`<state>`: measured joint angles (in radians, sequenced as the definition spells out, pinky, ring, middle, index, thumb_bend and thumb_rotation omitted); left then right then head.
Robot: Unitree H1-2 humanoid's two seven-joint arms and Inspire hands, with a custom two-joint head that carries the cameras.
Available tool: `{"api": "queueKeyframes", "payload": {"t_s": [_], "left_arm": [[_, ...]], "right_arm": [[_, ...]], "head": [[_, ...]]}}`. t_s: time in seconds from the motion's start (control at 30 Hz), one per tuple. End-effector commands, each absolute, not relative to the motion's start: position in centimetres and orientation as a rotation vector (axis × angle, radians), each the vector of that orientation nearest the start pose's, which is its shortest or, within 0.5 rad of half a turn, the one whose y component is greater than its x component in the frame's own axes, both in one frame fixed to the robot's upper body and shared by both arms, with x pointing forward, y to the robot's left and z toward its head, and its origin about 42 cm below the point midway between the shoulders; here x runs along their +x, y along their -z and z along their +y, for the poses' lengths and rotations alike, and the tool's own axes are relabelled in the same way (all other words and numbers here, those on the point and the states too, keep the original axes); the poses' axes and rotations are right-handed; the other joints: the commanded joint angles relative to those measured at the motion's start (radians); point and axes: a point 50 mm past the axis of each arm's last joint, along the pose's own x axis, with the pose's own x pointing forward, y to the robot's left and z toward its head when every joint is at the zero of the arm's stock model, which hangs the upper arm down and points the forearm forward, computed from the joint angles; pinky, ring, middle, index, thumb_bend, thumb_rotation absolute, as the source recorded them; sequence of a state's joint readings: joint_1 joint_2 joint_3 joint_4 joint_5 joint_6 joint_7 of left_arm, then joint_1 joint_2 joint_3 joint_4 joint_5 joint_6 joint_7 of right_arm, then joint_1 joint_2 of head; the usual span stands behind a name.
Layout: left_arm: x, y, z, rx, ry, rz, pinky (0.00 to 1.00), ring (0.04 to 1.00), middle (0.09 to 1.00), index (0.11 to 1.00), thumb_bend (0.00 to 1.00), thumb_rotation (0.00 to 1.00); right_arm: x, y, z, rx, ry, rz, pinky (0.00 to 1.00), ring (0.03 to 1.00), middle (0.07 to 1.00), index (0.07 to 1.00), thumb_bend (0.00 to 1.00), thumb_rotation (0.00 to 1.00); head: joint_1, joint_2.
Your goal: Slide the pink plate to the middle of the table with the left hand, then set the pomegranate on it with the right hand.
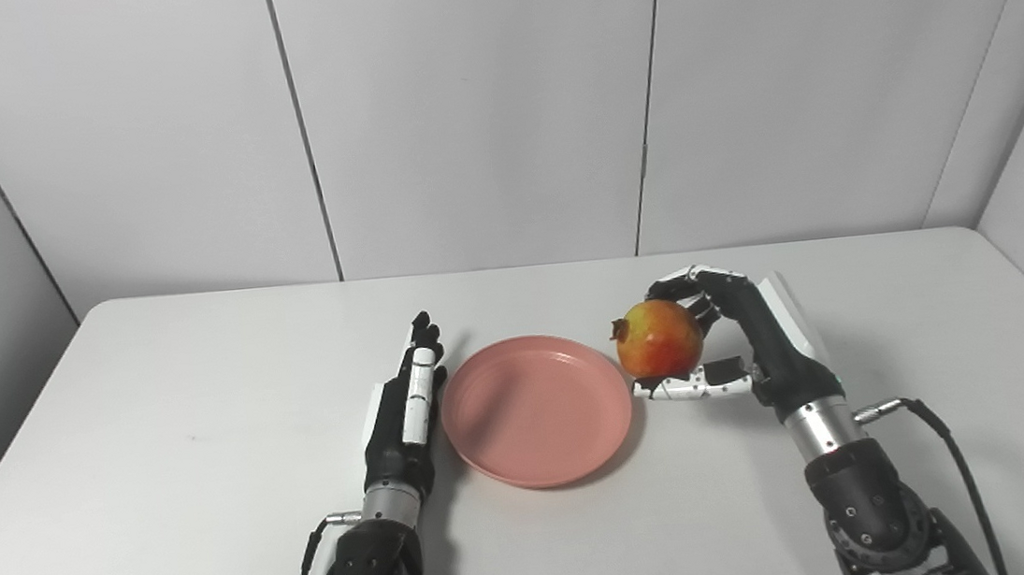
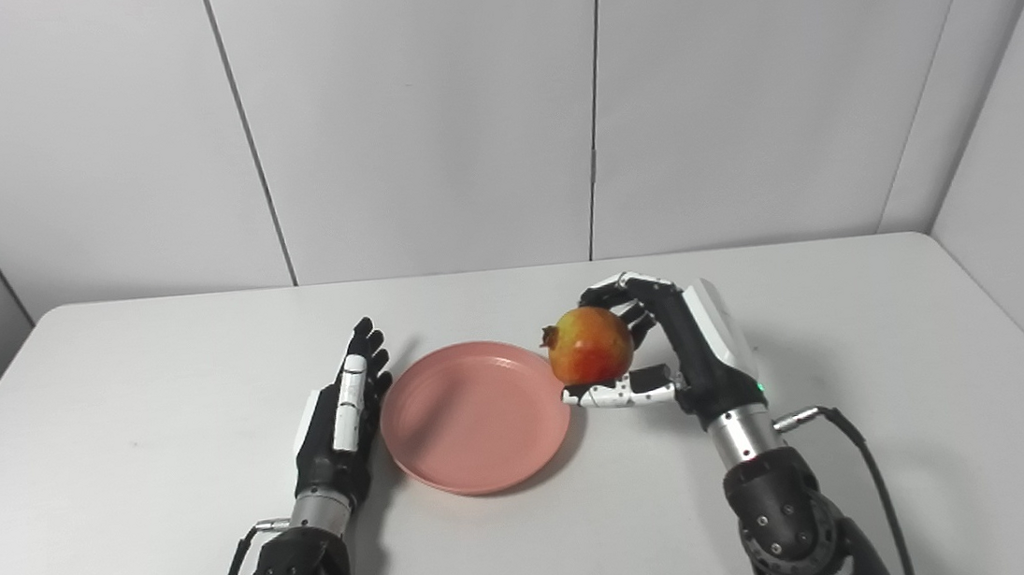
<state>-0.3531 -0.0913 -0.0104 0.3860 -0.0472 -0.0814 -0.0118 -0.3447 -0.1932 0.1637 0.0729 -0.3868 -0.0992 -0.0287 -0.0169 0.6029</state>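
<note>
The right hand grips the pomegranate, raised just beside the pink plate, at its right rim. We note the left hand flat, fingers extended, empty, against the plate's opposite edge on the tabletop.

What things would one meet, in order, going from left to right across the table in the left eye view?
left hand → pink plate → pomegranate → right hand, which holds the pomegranate.
</note>
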Motion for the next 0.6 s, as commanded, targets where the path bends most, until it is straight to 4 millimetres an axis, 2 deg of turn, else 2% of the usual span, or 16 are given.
{"api": "queueKeyframes", "payload": {"t_s": [0.0, 0.17, 0.33, 0.57], "left_arm": [[39.4, -11.7, 13.0, -0.118, 0.143, -0.053, 0.99, 1.000, 1.000, 1.000, 0.54, 1.00], [39.5, -11.7, 13.0, -0.123, 0.143, -0.058, 0.99, 1.000, 1.000, 1.000, 0.53, 1.00], [39.5, -11.7, 13.0, -0.124, 0.143, -0.061, 0.98, 1.000, 1.000, 1.000, 0.55, 1.00], [39.5, -11.7, 12.9, -0.134, 0.142, -0.058, 0.98, 0.999, 1.000, 1.000, 0.53, 1.00]], "right_arm": [[39.4, -22.0, -18.5, -0.590, -0.181, -0.536, 0.40, 0.457, 0.463, 0.525, 0.52, 0.00], [40.1, -21.5, -16.4, -0.585, -0.223, -0.539, 0.38, 0.443, 0.462, 0.520, 0.52, 0.00], [40.5, -21.0, -14.9, -0.603, -0.260, -0.530, 0.40, 0.463, 0.463, 0.523, 0.52, 0.00], [41.2, -20.5, -13.0, -0.649, -0.308, -0.514, 0.33, 0.413, 0.444, 0.524, 0.52, 0.00]], "head": [[-0.002, -0.003], [-0.002, -0.004], [-0.005, -0.004], [-0.003, -0.004]]}}
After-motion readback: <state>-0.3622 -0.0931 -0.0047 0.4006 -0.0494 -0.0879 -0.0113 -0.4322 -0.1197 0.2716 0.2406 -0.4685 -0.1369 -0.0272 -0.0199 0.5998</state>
